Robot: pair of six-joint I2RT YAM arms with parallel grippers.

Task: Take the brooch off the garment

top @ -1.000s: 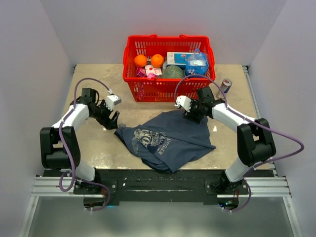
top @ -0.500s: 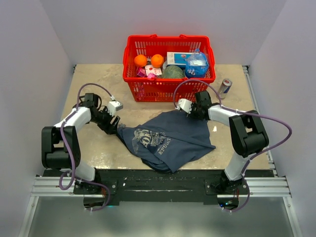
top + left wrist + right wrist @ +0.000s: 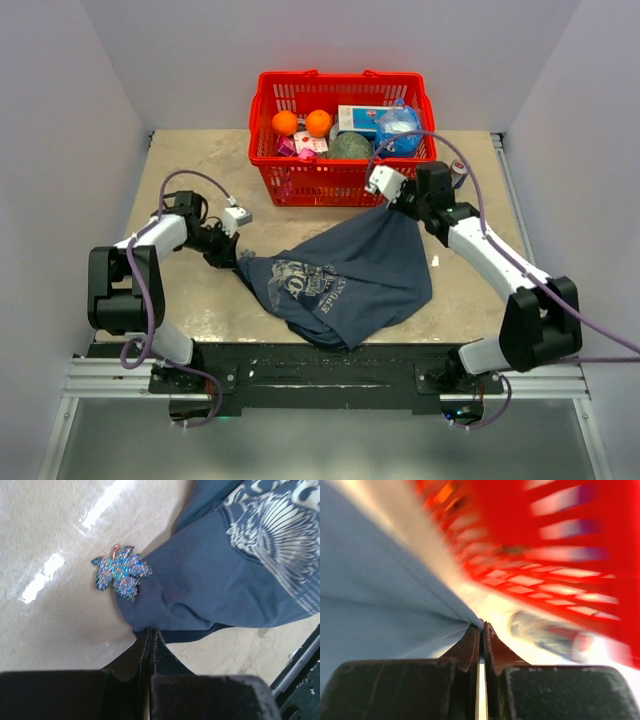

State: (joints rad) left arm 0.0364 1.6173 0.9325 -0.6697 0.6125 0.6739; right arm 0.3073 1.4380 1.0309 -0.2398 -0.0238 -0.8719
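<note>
**Garment.** The garment (image 3: 345, 275) is a dark navy T-shirt of soft cloth. It lies crumpled on the surface (image 3: 200, 180) toward 6 o'clock, in front of the red basket (image 3: 330, 182) at 12 o'clock. A pale grey-white graphic, fan-shaped with fine ribs in the left wrist view, sits left of the garment's middle, with a line of lettering beside it. The lettering is too small to read.

**Brooch.** The brooch (image 3: 121, 572) is a leaf-shaped piece covered in blue and teal glitter, with a thin copper-coloured stem. It sits on the garment's 9 o'clock edge, half over the cloth and half over the bare surface.

**Left tool.** The left tool (image 3: 151, 632) has its jaws fully together at the cloth's folded edge, at 7 o'clock from the brooch and just beside it. It appears to pinch the hem there, though the contact point is dark.

**Right tool.** The right tool (image 3: 481, 627) is clamped on the garment's 1 o'clock corner, which is raised off the surface close to the basket's front wall. The cloth runs taut from there down to the heap.

**Other items.** A can (image 3: 458, 172) stands at the basket's 3 o'clock side. Its label is unreadable.
</note>
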